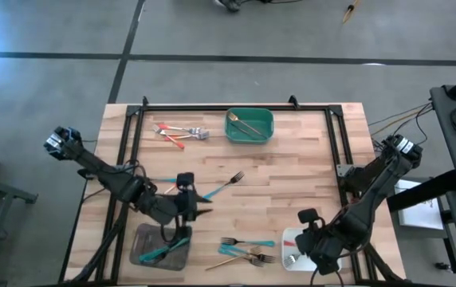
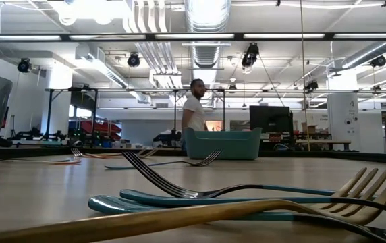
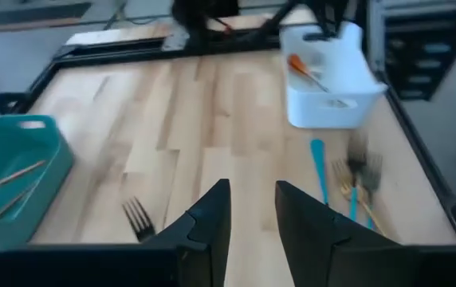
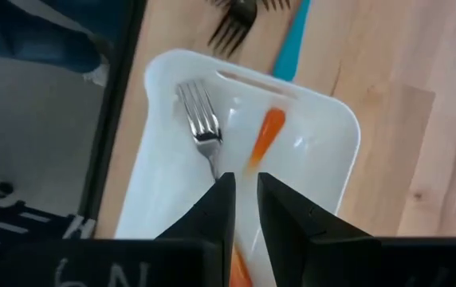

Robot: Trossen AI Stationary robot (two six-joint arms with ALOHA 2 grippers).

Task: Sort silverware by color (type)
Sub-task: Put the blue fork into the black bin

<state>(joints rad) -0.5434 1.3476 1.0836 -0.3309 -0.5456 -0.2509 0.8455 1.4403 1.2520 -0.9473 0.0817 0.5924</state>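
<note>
My right gripper (image 4: 244,199) hangs over the white tray (image 4: 324,151) at the table's near right, its fingers a little apart with nothing between them. A fork with a red-orange handle (image 4: 264,135) lies flat in that tray. My left gripper (image 3: 252,211) is open above bare wood near the table's middle (image 1: 200,209). A teal-handled fork (image 1: 224,186) lies on the table just beside it, untouched. More teal and gold forks (image 1: 248,251) lie in a heap near the front edge. Red-orange pieces (image 1: 178,133) lie at the far left.
A green tray (image 1: 249,126) holding gold pieces stands at the far middle. A grey tray (image 1: 160,247) with teal pieces sits at the near left. A black frame (image 1: 124,159) runs along the table's edges. A person (image 2: 194,104) stands in the room beyond.
</note>
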